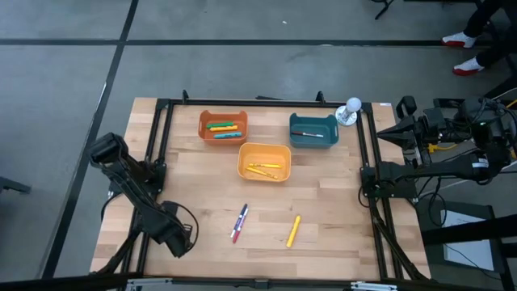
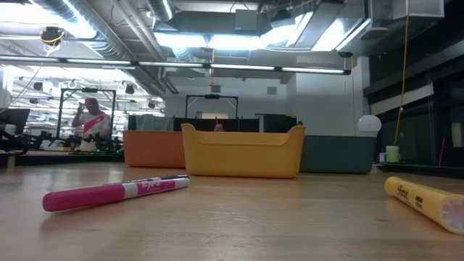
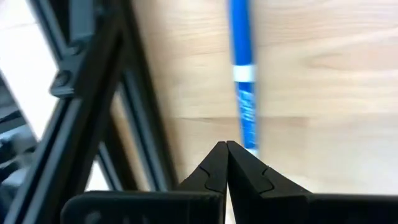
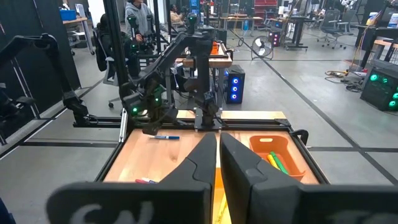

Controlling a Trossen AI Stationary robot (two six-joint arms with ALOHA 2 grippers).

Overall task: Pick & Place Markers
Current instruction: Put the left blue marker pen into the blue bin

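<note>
My left gripper (image 3: 227, 146) is shut, its fingertips meeting, and points steeply down near the table's near-left corner (image 1: 182, 242). A blue marker (image 3: 242, 74) with a white band lies just past the fingertips. The right wrist view shows this blue marker (image 4: 166, 137) beside the left gripper (image 4: 151, 129). A pink marker (image 1: 239, 224) and a yellow marker (image 1: 293, 231) lie flat on the wood in the near middle. My right gripper (image 4: 217, 140) waits off the table's right edge (image 1: 386, 133), shut, pointing level over the table. My left gripper's shut fingertips (image 3: 219, 152) stand over the blue marker's near end (image 3: 249, 140), coming at it from above on a steep slant. The right finger hides that end. Whether the fingers touch the marker, I cannot tell.
An orange bin (image 1: 203, 129), a yellow bin (image 1: 242, 162) and a teal bin (image 1: 294, 132) stand at the table's far middle, each with markers inside. A white ball on a silver base (image 1: 352, 108) sits at the far right. Black frame rails (image 1: 158, 153) run along both sides.
</note>
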